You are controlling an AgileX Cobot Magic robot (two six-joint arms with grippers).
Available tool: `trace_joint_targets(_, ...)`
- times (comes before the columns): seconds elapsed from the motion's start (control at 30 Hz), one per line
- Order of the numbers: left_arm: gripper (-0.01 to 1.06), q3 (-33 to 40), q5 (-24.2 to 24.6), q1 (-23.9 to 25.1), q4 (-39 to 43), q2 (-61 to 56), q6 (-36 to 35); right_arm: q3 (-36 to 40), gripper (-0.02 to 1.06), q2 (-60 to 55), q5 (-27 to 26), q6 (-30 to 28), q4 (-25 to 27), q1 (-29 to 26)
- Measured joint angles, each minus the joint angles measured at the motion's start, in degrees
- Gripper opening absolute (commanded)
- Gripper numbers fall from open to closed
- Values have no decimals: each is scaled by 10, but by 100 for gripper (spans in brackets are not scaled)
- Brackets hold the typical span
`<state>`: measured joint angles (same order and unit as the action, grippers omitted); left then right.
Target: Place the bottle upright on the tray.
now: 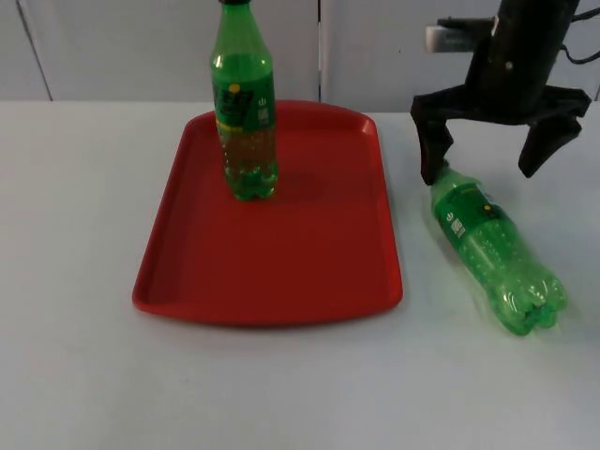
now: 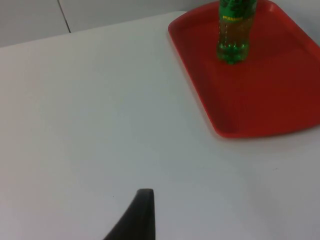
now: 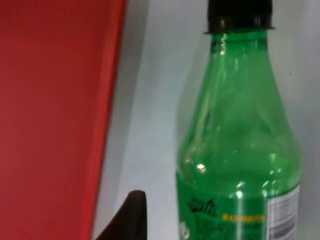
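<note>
A green bottle (image 1: pixel 495 261) lies on its side on the white table (image 1: pixel 75 375), right of the red tray (image 1: pixel 281 272). The right wrist view shows its black cap (image 3: pixel 240 15), hidden in the top view behind the right gripper (image 1: pixel 487 155) (fingers spread wide). A second green bottle (image 1: pixel 246 112) stands upright on the tray. The left gripper (image 2: pixel 137 215) waits; its state cannot be told.

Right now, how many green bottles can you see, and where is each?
2. One green bottle stands upright on the red tray. The other bottle lies on its side on the table, right of the tray, under the open right gripper.
</note>
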<state>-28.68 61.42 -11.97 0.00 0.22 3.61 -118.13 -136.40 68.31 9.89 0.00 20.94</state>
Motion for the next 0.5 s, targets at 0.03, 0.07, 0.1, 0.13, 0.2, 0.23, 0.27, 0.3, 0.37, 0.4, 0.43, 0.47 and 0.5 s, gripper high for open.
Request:
trace_joint_targets(0.03,101,0,0,0,0,0,0,0,103,-5,-4,6,-12,4)
trace_joint_targets(0.07,101,0,0,0,0,0,0,0,103,-9,-13,7,-16,6)
trace_joint_targets(0.1,101,0,0,0,0,0,0,0,103,-12,-21,9,-18,9)
trace_joint_targets(0.13,101,0,0,0,0,0,0,0,103,-16,-31,11,-21,12)
trace_joint_targets(0.2,101,0,0,0,0,0,0,0,103,-18,-42,14,-21,12)
trace_joint_targets(0.23,101,0,0,0,0,0,0,0,103,-21,-47,17,-21,14)
trace_joint_targets(0.27,101,0,0,0,0,0,0,0,102,-25,-52,20,-21,13)
trace_joint_targets(0.3,101,0,0,0,0,0,0,0,102,-27,-56,21,-21,13)
trace_joint_targets(0.37,101,0,0,0,0,0,0,0,100,-31,-57,21,-21,13)
trace_joint_targets(0.4,101,0,0,0,0,0,0,0,100,-35,-60,23,-21,13)
trace_joint_targets(0.43,101,0,0,0,0,0,0,0,99,-39,-63,23,-21,13)
trace_joint_targets(0.47,101,0,0,0,0,0,0,0,98,-40,-68,23,-21,13)
trace_joint_targets(0.5,101,0,0,0,0,0,0,0,98,-41,-69,23,-21,13)
